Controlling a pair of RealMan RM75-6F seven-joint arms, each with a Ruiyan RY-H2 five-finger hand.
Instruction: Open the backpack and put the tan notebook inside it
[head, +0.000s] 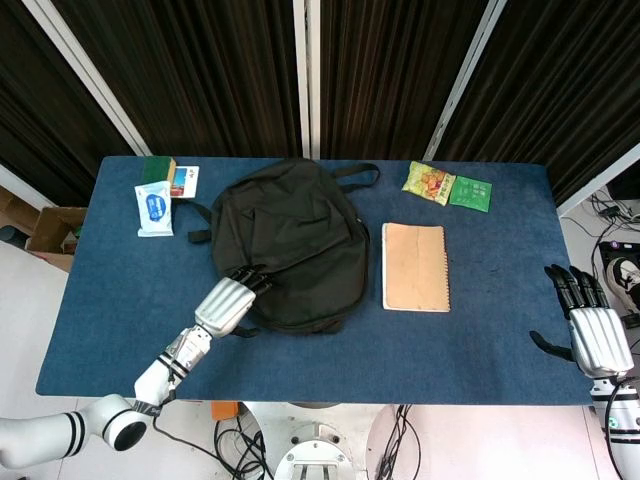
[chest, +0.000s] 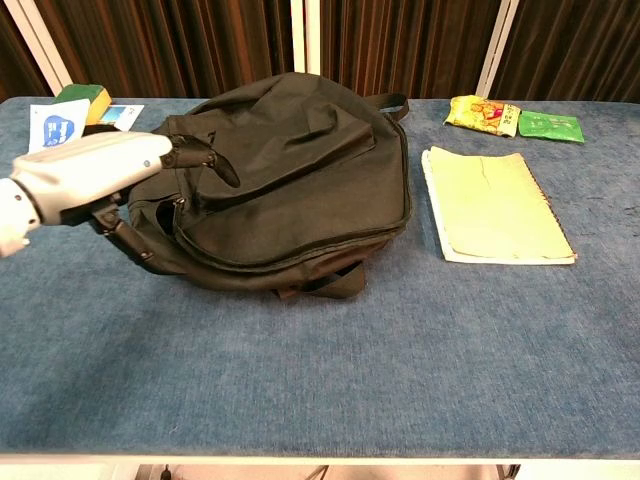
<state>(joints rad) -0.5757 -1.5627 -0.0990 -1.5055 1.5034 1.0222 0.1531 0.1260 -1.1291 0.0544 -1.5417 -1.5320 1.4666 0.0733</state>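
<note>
The black backpack (head: 290, 245) lies flat on the blue bench (head: 480, 345), a little left of the middle, and it looks closed: the zipper line runs around its near edge and I see no opening. The tan notebook (head: 415, 267) lies just beside the backpack on its right side, apart from it, with the spiral edge turned away from the bag. The left hand (head: 228, 303) is at the near left corner of the backpack; in the chest view its dark fingers (chest: 205, 160) reach over the fabric, slightly spread, and I cannot tell if they already pinch a zipper pull or only touch the cloth. The right hand (head: 590, 320) hovers at the far right edge of the bench, well apart from everything, fingers straight and apart, holding nothing. I judge that the opening step is only beginning. The next move calls for finding the zipper pull, pinching it firmly and drawing it along the seam, probably with the other hand steadying the bag, because soft fabric can slide or bunch.
</note>
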